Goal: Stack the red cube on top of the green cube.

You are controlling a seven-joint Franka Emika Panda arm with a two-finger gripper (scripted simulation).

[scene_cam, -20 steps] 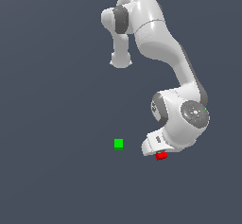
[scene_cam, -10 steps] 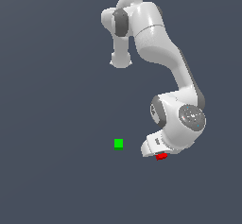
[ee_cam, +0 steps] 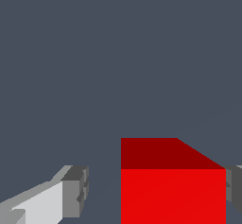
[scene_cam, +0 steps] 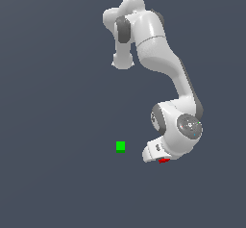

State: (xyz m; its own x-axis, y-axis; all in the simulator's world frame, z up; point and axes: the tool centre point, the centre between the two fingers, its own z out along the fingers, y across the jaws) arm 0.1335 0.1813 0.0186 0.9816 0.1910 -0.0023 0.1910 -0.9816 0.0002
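Observation:
The red cube (ee_cam: 172, 194) fills the near part of the wrist view, between my gripper's (ee_cam: 155, 190) two grey fingertips. One fingertip (ee_cam: 75, 190) stands apart from the cube with a clear gap, while the other (ee_cam: 234, 184) is right at the cube's side. The jaws are open around it. In the exterior view only a sliver of the red cube (scene_cam: 164, 160) shows under the white hand of the gripper (scene_cam: 161, 158). The green cube (scene_cam: 120, 146) lies alone on the floor, toward the exterior view's left of the hand.
The white arm (scene_cam: 158, 54) arches over the scene from the back and bends down to the hand. The flat dark grey floor (scene_cam: 57, 126) carries nothing else that I can see.
The hand has sunk slightly lower over the red cube, so less of the cube shows in the exterior view. The green cube has not moved.

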